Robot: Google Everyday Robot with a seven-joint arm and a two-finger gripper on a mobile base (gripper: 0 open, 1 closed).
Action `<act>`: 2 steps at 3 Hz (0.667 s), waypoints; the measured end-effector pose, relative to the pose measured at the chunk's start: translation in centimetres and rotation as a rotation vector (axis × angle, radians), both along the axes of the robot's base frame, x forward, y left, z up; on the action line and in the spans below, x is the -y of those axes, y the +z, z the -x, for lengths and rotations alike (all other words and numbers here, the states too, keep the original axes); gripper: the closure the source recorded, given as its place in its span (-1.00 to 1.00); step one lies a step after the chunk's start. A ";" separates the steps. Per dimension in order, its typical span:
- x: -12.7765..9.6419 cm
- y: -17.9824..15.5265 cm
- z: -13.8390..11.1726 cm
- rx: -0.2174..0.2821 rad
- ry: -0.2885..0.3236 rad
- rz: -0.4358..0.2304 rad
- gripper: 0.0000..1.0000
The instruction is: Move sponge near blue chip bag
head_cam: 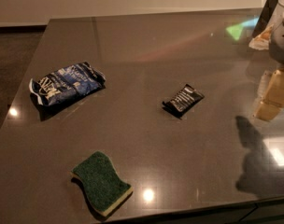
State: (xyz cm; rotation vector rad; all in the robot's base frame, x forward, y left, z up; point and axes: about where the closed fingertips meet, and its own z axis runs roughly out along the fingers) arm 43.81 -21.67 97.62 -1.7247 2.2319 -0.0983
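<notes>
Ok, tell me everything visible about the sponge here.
The sponge is a wavy-edged rectangle with a dark green scouring top and a pale yellow foam base showing along its near edge. It lies flat, green side up, near the table's front edge. Only the table touches it. The blue chip bag lies apart, back left, and the tool is at the upper right edge.

Sponge (101,183) front, blue chip bag (67,84) left, jaws perhaps top-right.
</notes>
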 end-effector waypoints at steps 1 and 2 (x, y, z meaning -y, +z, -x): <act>0.0 0.0 0.0 0.000 0.000 0.000 -1.00; -1.0 -0.1 0.2 -0.010 0.037 -0.007 -1.00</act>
